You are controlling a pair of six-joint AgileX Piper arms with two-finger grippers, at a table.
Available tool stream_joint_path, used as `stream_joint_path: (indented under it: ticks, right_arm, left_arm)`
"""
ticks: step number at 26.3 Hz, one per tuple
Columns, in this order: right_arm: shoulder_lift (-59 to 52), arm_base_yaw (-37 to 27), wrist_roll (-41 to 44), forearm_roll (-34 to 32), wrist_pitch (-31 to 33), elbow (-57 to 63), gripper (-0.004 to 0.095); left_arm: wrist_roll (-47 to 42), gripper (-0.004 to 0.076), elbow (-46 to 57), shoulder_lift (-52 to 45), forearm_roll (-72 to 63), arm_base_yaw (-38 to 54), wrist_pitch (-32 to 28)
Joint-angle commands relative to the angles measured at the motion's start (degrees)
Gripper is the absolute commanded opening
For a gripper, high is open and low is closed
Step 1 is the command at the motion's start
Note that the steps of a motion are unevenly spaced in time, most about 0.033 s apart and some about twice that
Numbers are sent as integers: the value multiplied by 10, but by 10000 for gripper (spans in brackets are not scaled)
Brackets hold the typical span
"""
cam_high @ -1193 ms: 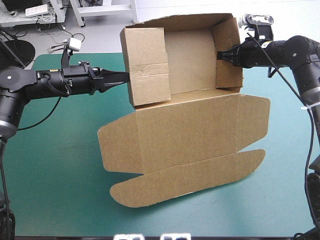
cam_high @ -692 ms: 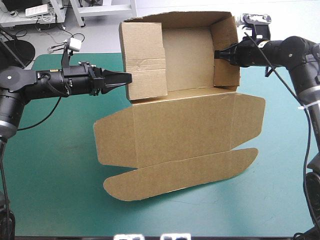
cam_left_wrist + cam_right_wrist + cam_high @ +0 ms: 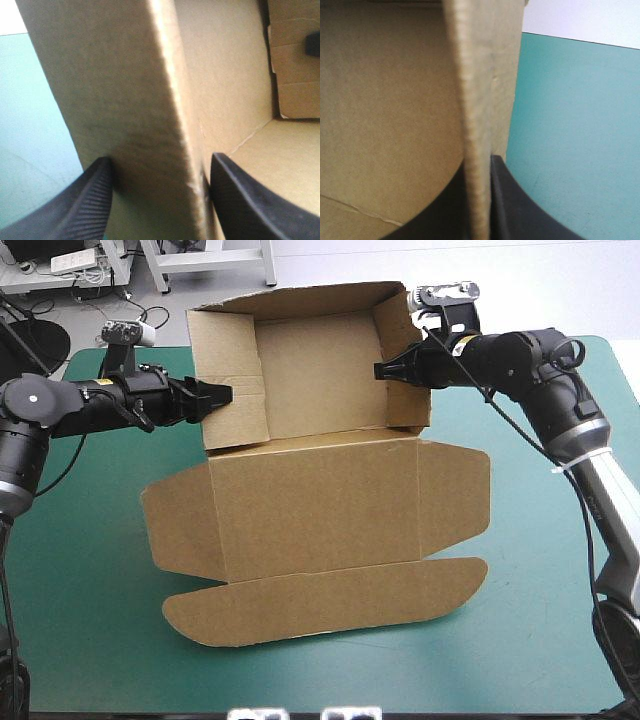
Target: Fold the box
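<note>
1. Box (image 3: 320,490): centre of the high view on the worktop (image 3: 90,640), walls raised at top, lid flat below.
2. Left jaws are open around its left wall, right jaws clamp its right wall.
3. Probably light, stiff board that bends only at the creases; wall edges suit gripping.

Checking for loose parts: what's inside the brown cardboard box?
Bare board inside the brown cardboard box; the black-fingered left gripper is open around one side wall and the right gripper clamps the other, covering small patches.
</note>
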Motion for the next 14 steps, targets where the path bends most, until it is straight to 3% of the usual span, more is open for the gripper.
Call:
stream_joint_path:
  ticks: [1,4,6,10,14]
  right_arm:
    - [-37,19,15,50,-24,-19,0]
    - [-37,22,31,47,-15,-19,0]
    - [-37,22,39,40,4,-19,0]
    - [-34,22,88,-24,48,-19,0]
    - [-18,22,124,-59,124,-19,0]
  left_arm:
    - [-3,392,-17,-8,-35,-4,-36]
    - [-28,207,-17,-3,-35,-4,-31]
    - [-28,-11,-17,-3,-37,-5,-29]
    - [-56,-10,-19,-3,-21,-47,-36]
    - [-155,-10,-19,-1,126,-115,-82]
